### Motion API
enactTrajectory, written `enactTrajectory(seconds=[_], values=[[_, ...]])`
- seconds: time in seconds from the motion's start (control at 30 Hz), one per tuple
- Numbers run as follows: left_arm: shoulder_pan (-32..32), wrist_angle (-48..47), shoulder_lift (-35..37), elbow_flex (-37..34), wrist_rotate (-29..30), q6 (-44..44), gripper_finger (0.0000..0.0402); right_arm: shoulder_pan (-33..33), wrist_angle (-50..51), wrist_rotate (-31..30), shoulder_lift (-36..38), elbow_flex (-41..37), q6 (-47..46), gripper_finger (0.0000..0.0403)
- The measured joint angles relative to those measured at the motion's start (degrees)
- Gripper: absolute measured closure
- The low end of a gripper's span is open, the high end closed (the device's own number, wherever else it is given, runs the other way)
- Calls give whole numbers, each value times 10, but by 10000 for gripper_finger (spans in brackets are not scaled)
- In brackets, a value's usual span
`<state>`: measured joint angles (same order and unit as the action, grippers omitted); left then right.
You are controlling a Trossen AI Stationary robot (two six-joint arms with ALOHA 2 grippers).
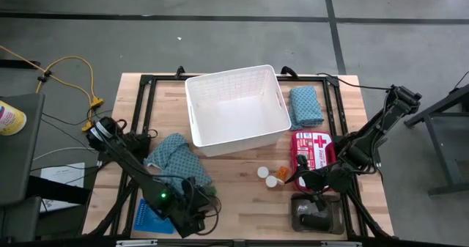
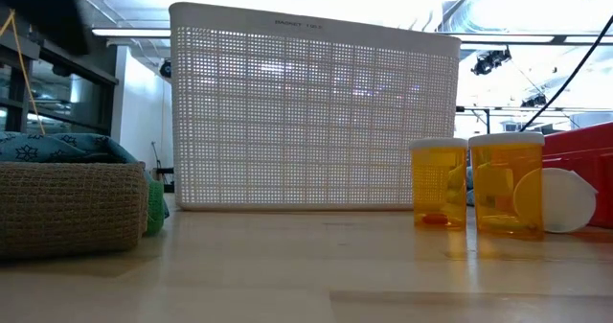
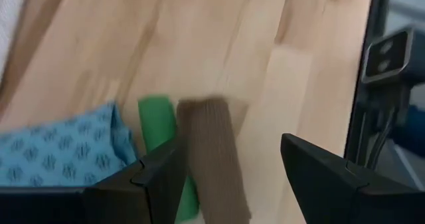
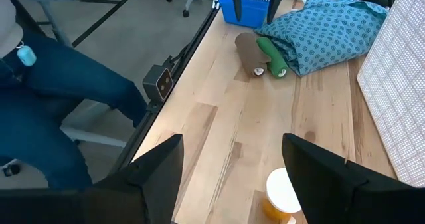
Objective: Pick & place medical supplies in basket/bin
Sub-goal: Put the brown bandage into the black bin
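While both grippers hang well above the table [image 1: 242,170], we list what lies on it. Item one: the white lattice basket [image 1: 236,109], large and rectangular, stands at the middle of the far half. Item two: a teal patterned cloth [image 1: 178,157] lies crumpled to the basket's left; a second folded teal cloth [image 1: 305,105] lies just beside the basket's right wall. Item three: a red first-aid pouch [image 1: 314,149] lies near the second cloth, toward the front. Item four: two white caps [image 1: 267,176] and an orange pill bottle [image 1: 282,174] sit in front of the basket; in the low view we count two amber bottles [image 2: 439,183] standing upright. Item five: a green roll [image 3: 158,124] and a brown roll [image 3: 211,151] lie side by side, touching, at the edge of the first cloth. Item six: a blue mesh tray [image 1: 152,216] at the front left, a grey tray [image 1: 316,214] at the front right.

The left gripper [image 3: 229,177] has its fingers spread well above the brown roll, not pinching it. The right gripper [image 4: 232,177] hangs spread above bare wood near a bottle, holding nothing.
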<state>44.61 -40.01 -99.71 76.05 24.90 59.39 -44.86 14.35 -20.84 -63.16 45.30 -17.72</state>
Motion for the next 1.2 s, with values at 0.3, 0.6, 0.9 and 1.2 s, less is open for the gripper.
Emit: enactTrajectory(seconds=[0.3, 0.6, 0.9, 1.2], values=[[-20, -7, -36, 0, -67, 11, 168, 0, 0, 0, 0, 0, 0, 160], [-48, -5, -62, -1, -107, 11, 168, 0, 0, 0, 0, 0, 0, 160], [-51, 0, -63, -1, -114, 11, 168, 0, 0, 0, 0, 0, 0, 160], [-51, 4, -73, -1, -133, 6, 168, 0, 0, 0, 0, 0, 0, 160]])
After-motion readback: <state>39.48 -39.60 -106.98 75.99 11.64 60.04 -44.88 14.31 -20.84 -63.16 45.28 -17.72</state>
